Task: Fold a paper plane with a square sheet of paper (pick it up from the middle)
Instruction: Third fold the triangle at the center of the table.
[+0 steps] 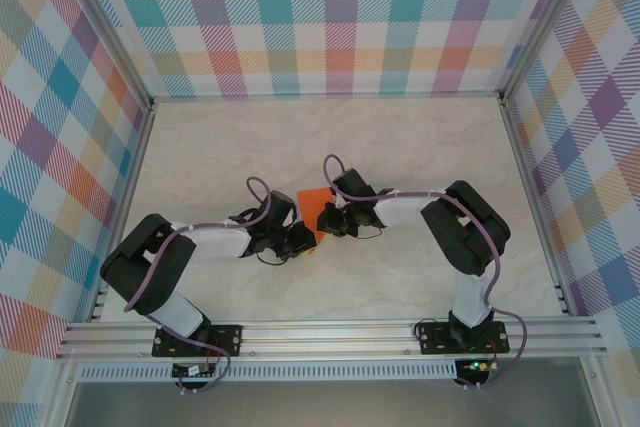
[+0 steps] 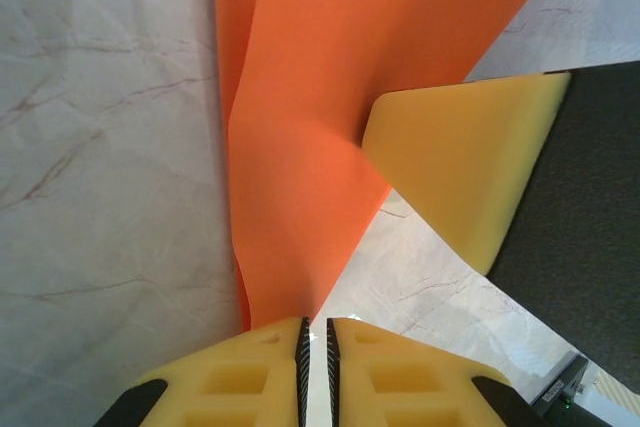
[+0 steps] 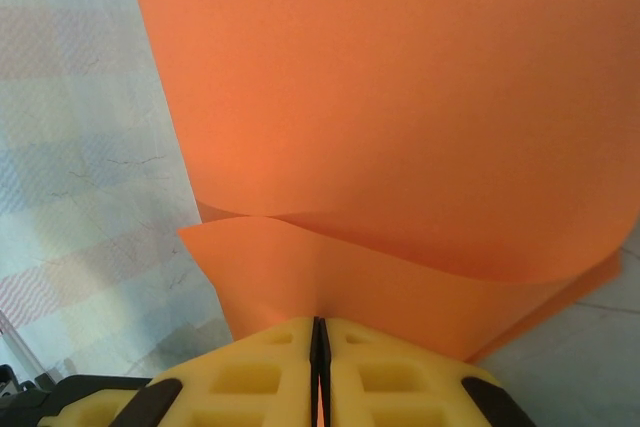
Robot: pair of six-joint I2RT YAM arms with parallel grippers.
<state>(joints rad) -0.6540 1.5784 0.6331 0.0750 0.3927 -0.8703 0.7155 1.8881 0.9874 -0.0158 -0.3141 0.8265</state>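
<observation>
Both grippers are at the orange paper (image 1: 313, 207) on the middle of your counter (image 1: 420, 147).
Your right gripper (image 3: 318, 332) has its jaws slightly open at the curled paper's edge. Your left gripper (image 2: 317, 332) has its jaws nearly together, at the paper's lower tip. One right finger (image 2: 470, 162) touches the paper.

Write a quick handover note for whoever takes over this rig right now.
Left gripper: jaws nearly closed, at the lower tip of the square sheet of paper.
Right gripper: slightly open at the sheet's edge.
Sheet: between both grippers on mid-table, bent over itself, one layer overlapping another.
Done: first fold started.
Left: press that fold flat, then make the remaining folds; it is no dart yet.
</observation>
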